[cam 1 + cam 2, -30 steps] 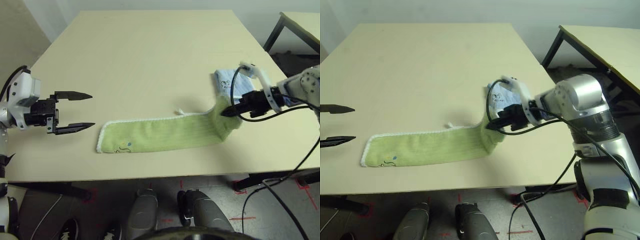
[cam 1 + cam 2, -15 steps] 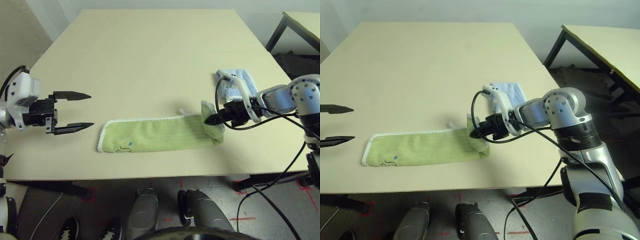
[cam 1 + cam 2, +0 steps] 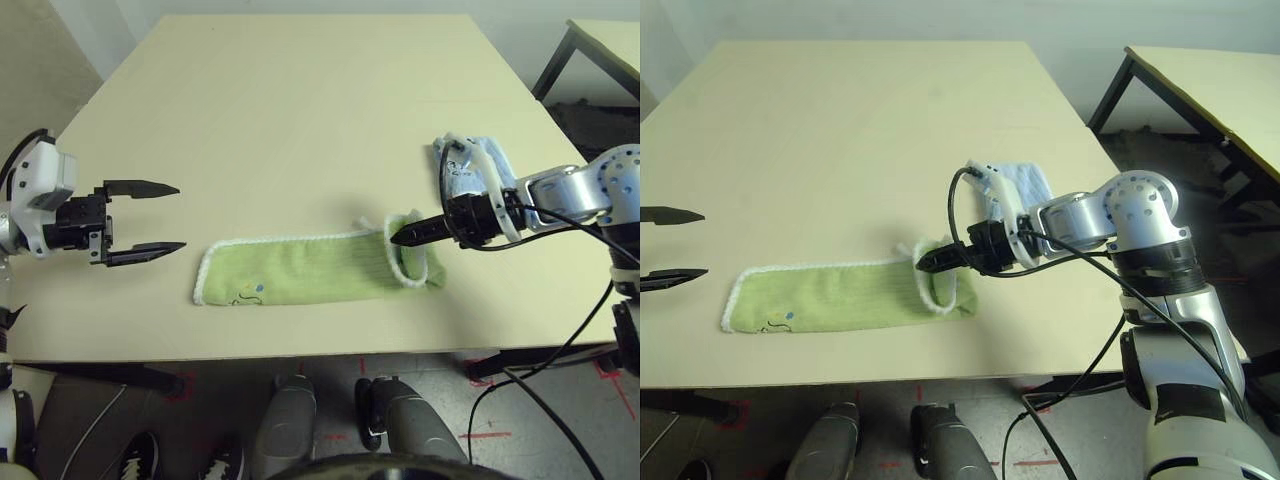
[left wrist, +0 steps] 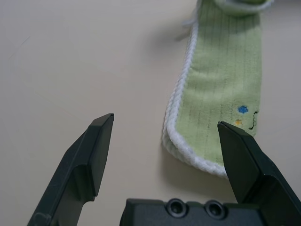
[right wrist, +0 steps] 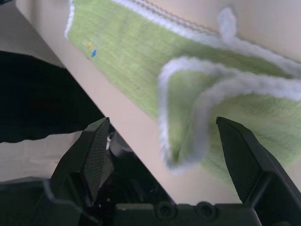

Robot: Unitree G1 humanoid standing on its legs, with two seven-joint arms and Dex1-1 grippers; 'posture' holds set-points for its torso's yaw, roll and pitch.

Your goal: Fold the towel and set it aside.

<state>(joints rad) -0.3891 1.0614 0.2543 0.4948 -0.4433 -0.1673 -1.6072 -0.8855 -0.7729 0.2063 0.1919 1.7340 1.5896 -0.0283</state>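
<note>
While the towel (image 3: pixel 320 268) lies on the desk (image 3: pixel 300 120):
Towel end: curled over
Left gripper (image 3: pixel 160 217): fingers apart
Right gripper (image 5: pixel 164 136): fingers apart, over curl

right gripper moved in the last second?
Yes. The right gripper has travelled toward the robot's left, away from the blue towel, carrying the right end of the green towel over itself. Its fingers are now open, the end released.

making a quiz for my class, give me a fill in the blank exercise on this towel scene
1. The right gripper hovers with its jaws ____ over the towel's turned-over end.
2. The towel's colour is yellow-____.
3. The light blue towel lies on the ____ beyond the right gripper.
4. The left gripper holds ____.

Missing words: open; green; table; nothing
</note>
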